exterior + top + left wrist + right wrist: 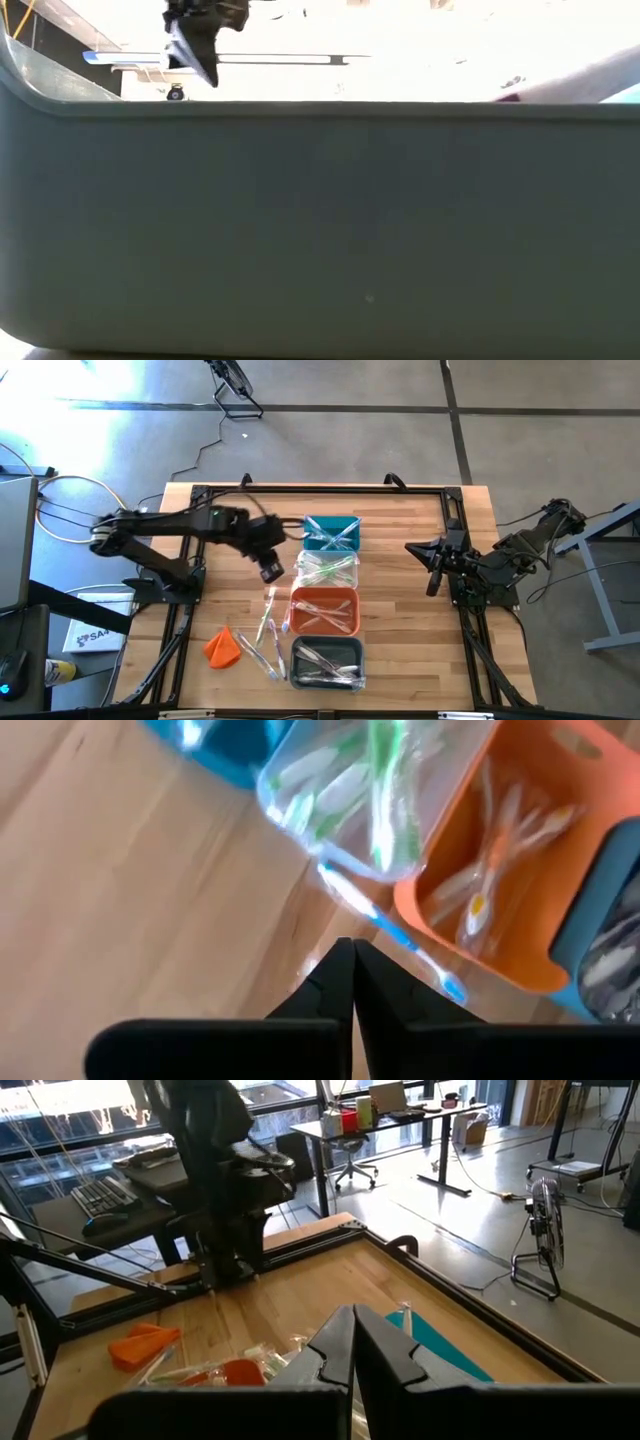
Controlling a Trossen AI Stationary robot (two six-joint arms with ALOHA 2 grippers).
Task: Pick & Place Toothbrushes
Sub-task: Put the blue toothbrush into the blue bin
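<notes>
**Left gripper shut and empty above the loose toothbrushes**

Clearly, the left gripper (352, 952) has its fingers pressed together with nothing between them, as its wrist view shows. It hangs over bare wood just beside the clear bin (328, 568). Just ahead of its tips lies a blue-and-white toothbrush (390, 930) on the table (190, 530), running along the clear bin and the orange bin (324, 610). Beyond the gripper, toward the table's near edge, more loose toothbrushes (266, 635) lie scattered beside an orange cloth lump (222, 647). The teal bin (331, 532) and the grey bin (326, 663) end the row; all four bins already hold brushes.

These brushes look light, stiff and slick, and they lie flat on wood. A pinch across the middle of the handle, jaws set crosswise to it, seems safest; taken near an end, one would likely pivot or slip. The fingers must spread before coming down.

The right gripper (352, 1320) is shut and empty too, waiting well away at the table's far side.
</notes>
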